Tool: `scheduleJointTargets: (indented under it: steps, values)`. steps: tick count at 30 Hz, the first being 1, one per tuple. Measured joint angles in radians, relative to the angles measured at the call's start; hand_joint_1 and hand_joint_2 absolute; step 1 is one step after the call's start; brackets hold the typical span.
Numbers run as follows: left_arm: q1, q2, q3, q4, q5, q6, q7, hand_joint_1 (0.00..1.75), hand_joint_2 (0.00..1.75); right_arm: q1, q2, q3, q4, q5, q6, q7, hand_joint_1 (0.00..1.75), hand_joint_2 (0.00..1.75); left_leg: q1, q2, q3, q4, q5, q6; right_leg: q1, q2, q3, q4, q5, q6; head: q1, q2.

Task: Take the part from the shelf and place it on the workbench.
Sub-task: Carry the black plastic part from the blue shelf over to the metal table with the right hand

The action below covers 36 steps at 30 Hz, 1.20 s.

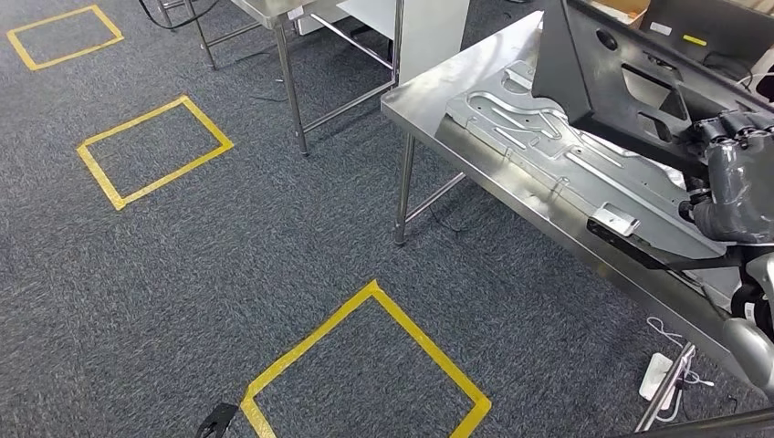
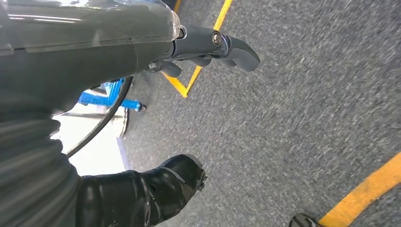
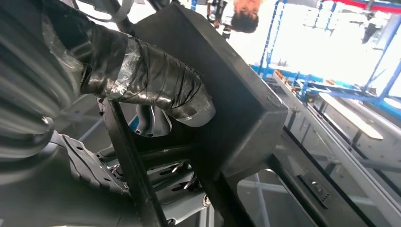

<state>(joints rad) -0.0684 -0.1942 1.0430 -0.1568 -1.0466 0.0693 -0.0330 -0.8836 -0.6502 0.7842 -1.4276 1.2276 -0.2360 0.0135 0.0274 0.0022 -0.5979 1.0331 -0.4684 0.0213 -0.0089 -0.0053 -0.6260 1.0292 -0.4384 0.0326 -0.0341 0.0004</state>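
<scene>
From the head view, the right hand (image 1: 730,178) grips the dark plastic part (image 1: 630,78), held tilted above the steel workbench (image 1: 475,68), just over a flat silver panel (image 1: 548,146) lying on it. The right wrist view adds the grasp: a taped thumb (image 3: 156,85) pressed across the part's black frame. The left wrist view has the left hand (image 2: 203,47) hanging over grey carpet (image 2: 307,104) and yellow tape (image 2: 369,189), fingers apparently loose and holding nothing.
</scene>
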Motion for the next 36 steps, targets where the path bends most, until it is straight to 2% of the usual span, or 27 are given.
scheduleJointTargets:
  steps: [1, 4, 6, 8, 9, 10, 11, 12, 14, 15, 19, 21, 23, 24, 25, 26, 28, 29, 30, 32, 34, 36]
  values:
    - [0.000, 0.000, 0.000, 0.000, 0.000, 0.000, 0.000, 0.00, 1.75, 0.000, -0.003, 0.000, -0.002, -0.003, 0.000, 0.000, 1.75, 1.75, -0.001, 0.001, 0.001, -0.002, 0.000, -0.006, 0.004, 0.001, 0.002, -0.003, -0.004, -0.005, 0.000, 0.000]
    - [-0.002, 0.000, 0.000, 0.000, -0.001, 0.002, 0.000, 0.00, 1.75, -0.001, -0.012, 0.001, -0.008, -0.006, 0.002, 0.003, 1.75, 1.75, -0.001, 0.004, -0.004, 0.015, -0.017, -0.023, 0.001, 0.004, 0.014, -0.018, -0.002, -0.027, -0.003, 0.000]
    - [-0.002, 0.001, 0.000, 0.000, -0.001, 0.003, 0.000, 0.00, 1.75, -0.003, -0.013, 0.001, -0.011, -0.007, 0.002, 0.005, 1.75, 1.75, -0.001, 0.004, -0.046, 0.107, -0.065, -0.025, 0.000, 0.004, 0.023, -0.026, -0.002, -0.043, -0.007, 0.000]
    - [-0.001, 0.001, 0.000, 0.000, -0.001, 0.004, 0.000, 0.00, 1.75, 0.000, -0.014, 0.004, -0.012, -0.007, 0.003, 0.005, 1.75, 1.75, -0.001, 0.003, -0.117, 0.238, -0.117, -0.025, 0.006, 0.006, 0.025, -0.024, -0.007, -0.052, -0.010, 0.000]
    - [-0.001, 0.001, 0.000, 0.000, -0.001, 0.004, 0.000, 0.00, 1.75, 0.002, -0.014, 0.006, -0.012, -0.008, 0.003, 0.005, 1.75, 1.75, -0.002, 0.003, -0.141, 0.276, -0.122, -0.025, 0.009, 0.008, 0.027, -0.021, -0.010, -0.055, -0.011, 0.000]
    - [-0.001, 0.001, 0.000, 0.000, -0.001, 0.004, 0.000, 0.00, 1.75, 0.005, -0.014, 0.008, -0.012, -0.009, 0.003, 0.005, 1.75, 1.75, -0.002, 0.003, -0.147, 0.277, -0.106, -0.023, 0.011, 0.010, 0.028, -0.018, -0.013, -0.056, -0.011, 0.000]
    - [-0.001, 0.002, 0.000, 0.000, -0.001, 0.004, 0.000, 0.00, 1.75, 0.006, -0.014, 0.010, -0.012, -0.009, 0.004, 0.006, 1.75, 1.75, -0.003, 0.003, -0.132, 0.237, -0.073, -0.020, 0.013, 0.012, 0.030, -0.014, -0.018, -0.055, -0.011, 0.000]
    - [-0.001, 0.002, 0.000, 0.000, -0.001, 0.005, 0.000, 0.00, 1.75, 0.007, -0.014, 0.011, -0.012, -0.009, 0.004, 0.007, 1.75, 1.75, -0.004, 0.002, -0.103, 0.170, -0.034, -0.016, 0.014, 0.014, 0.032, -0.008, -0.023, -0.053, -0.011, 0.000]
    - [-0.001, 0.003, 0.000, 0.000, -0.002, 0.005, 0.001, 0.00, 1.75, 0.007, -0.014, 0.013, -0.012, -0.010, 0.006, 0.008, 1.75, 1.75, -0.009, 0.001, -0.050, 0.057, 0.010, -0.007, 0.018, 0.017, 0.030, 0.005, -0.035, -0.045, -0.011, 0.000]
    - [-0.001, 0.003, 0.000, 0.000, -0.002, 0.006, 0.000, 0.00, 1.75, 0.008, -0.014, 0.014, -0.012, -0.010, 0.007, 0.009, 1.75, 1.75, -0.011, 0.000, -0.038, 0.031, 0.015, -0.004, 0.019, 0.017, 0.029, 0.009, -0.038, -0.041, -0.011, 0.000]
    - [-0.003, 0.001, 0.000, 0.000, -0.002, 0.006, 0.000, 0.00, 1.75, 0.014, -0.018, 0.016, -0.013, -0.010, 0.010, 0.010, 1.75, 1.75, -0.010, 0.000, -0.025, 0.009, 0.017, 0.011, 0.016, 0.016, 0.026, 0.017, -0.051, -0.020, -0.009, 0.000]
    - [-0.003, 0.000, 0.001, 0.000, -0.002, 0.007, 0.000, 0.00, 1.75, 0.013, -0.021, 0.015, -0.015, -0.010, 0.010, 0.011, 1.75, 1.75, -0.005, 0.001, -0.015, -0.004, 0.020, 0.019, 0.011, 0.014, -0.004, 0.083, -0.090, -0.008, -0.004, 0.000]
    - [-0.003, 0.000, 0.001, 0.000, -0.002, 0.007, 0.000, 0.00, 1.75, 0.015, -0.021, 0.017, -0.015, -0.010, 0.011, 0.011, 1.75, 1.75, -0.005, 0.002, -0.011, -0.007, 0.019, 0.022, 0.002, 0.013, -0.068, 0.203, -0.137, 0.004, -0.001, 0.000]
    - [-0.003, 0.000, 0.001, 0.000, -0.002, 0.007, 0.000, 0.00, 1.75, 0.018, -0.021, 0.019, -0.015, -0.010, 0.011, 0.010, 1.75, 1.75, -0.004, 0.001, -0.011, -0.007, 0.017, 0.023, -0.003, 0.012, -0.094, 0.243, -0.144, 0.009, -0.001, 0.000]
    - [-0.003, 0.000, 0.001, 0.000, -0.002, 0.007, 0.000, 0.00, 1.75, 0.020, -0.021, 0.020, -0.015, -0.010, 0.011, 0.010, 1.75, 1.75, -0.004, 0.001, -0.010, -0.007, 0.016, 0.022, -0.008, 0.011, -0.108, 0.259, -0.136, 0.013, -0.001, 0.000]
    - [-0.003, 0.000, 0.001, 0.000, -0.003, 0.007, 0.000, 0.00, 1.75, 0.021, -0.021, 0.021, -0.015, -0.010, 0.011, 0.010, 1.75, 1.75, -0.003, 0.001, -0.007, -0.006, 0.013, 0.021, -0.012, 0.010, -0.099, 0.228, -0.106, 0.016, -0.001, 0.000]
    - [-0.003, 0.000, 0.001, 0.000, -0.004, 0.007, 0.000, 0.00, 1.75, 0.022, -0.025, 0.021, -0.016, -0.011, 0.011, 0.011, 1.75, 1.75, 0.001, 0.001, 0.002, -0.007, 0.007, 0.014, -0.016, 0.005, -0.042, 0.100, -0.033, 0.019, -0.001, 0.000]
    - [-0.003, 0.000, 0.001, 0.000, -0.004, 0.007, 0.000, 0.00, 1.75, 0.022, -0.027, 0.021, -0.017, -0.012, 0.011, 0.011, 1.75, 1.75, 0.001, 0.000, 0.005, -0.007, 0.004, 0.010, -0.014, 0.003, -0.014, 0.042, -0.010, 0.018, 0.000, 0.000]
    - [-0.003, 0.000, 0.001, 0.000, -0.005, 0.007, 0.000, 0.00, 1.75, 0.022, -0.031, 0.021, -0.018, -0.013, 0.012, 0.011, 1.75, 1.75, 0.001, 0.000, 0.006, -0.008, 0.003, 0.004, -0.011, 0.002, 0.003, 0.007, -0.003, 0.014, 0.000, 0.000]
    - [-0.003, 0.000, 0.001, 0.000, -0.006, 0.007, 0.000, 0.00, 1.75, 0.024, -0.037, 0.020, -0.018, -0.014, 0.012, 0.013, 1.75, 1.75, 0.000, 0.000, 0.006, -0.012, 0.003, -0.008, -0.003, 0.005, 0.009, -0.007, -0.007, 0.002, 0.000, 0.000]
    - [-0.003, 0.000, 0.001, 0.000, -0.008, 0.009, 0.000, 0.00, 1.75, 0.027, -0.042, 0.017, -0.019, -0.014, 0.012, 0.014, 1.75, 1.75, 0.000, 0.001, 0.008, -0.009, -0.004, -0.022, -0.005, 0.007, 0.017, -0.017, -0.006, -0.015, -0.002, 0.000]
    - [-0.004, 0.001, 0.001, 0.000, -0.010, 0.011, 0.000, 0.00, 1.75, 0.029, -0.043, 0.014, -0.020, -0.014, 0.013, 0.015, 1.75, 1.75, 0.000, 0.001, -0.016, 0.047, -0.036, -0.027, -0.007, 0.006, 0.028, -0.027, -0.005, -0.032, -0.005, 0.000]
